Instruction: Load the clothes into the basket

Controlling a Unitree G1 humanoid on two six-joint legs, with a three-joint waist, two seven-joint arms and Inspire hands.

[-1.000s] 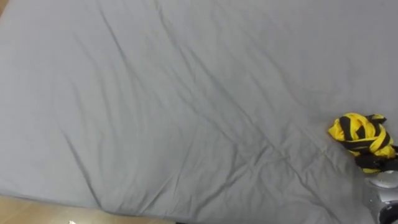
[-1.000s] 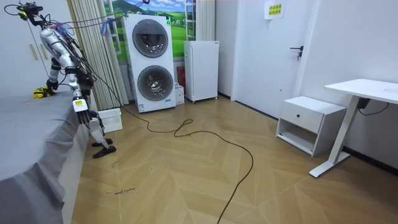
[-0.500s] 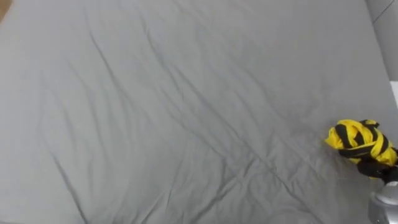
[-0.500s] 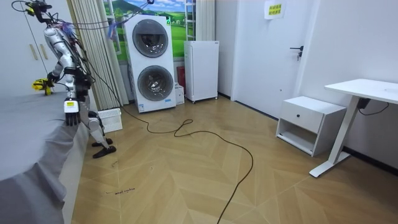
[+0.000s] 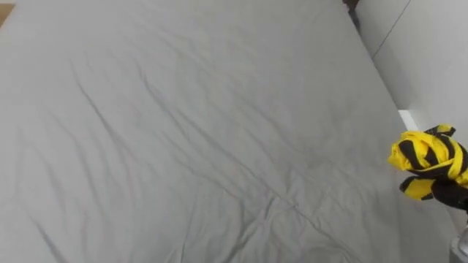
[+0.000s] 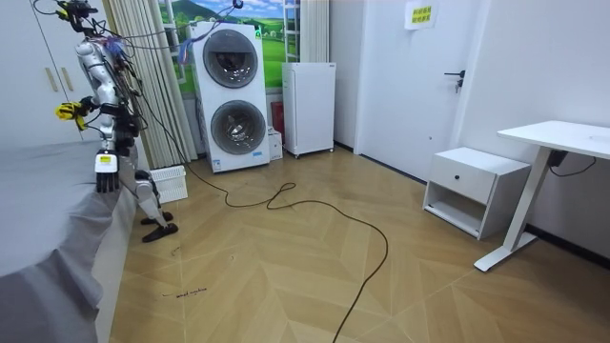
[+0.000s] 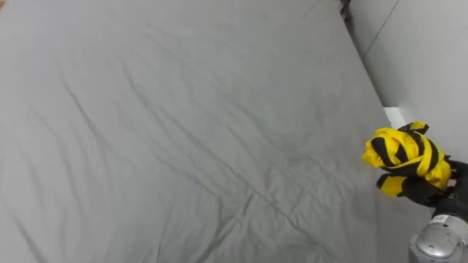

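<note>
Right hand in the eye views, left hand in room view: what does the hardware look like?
Right hand: black fingers beside the yellow-and-black garment, then a rounded silver wrist housing. Left hand: dark, white tag at its back, on a slim silver-grey forearm.

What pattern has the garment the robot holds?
Yellow with black stripes; the garment shows best in the right eye view.

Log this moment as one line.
right robot hand: shut on striped cloth | cloth: held clear of bed | left robot hand: hanging at side | robot: standing beside bed
</note>
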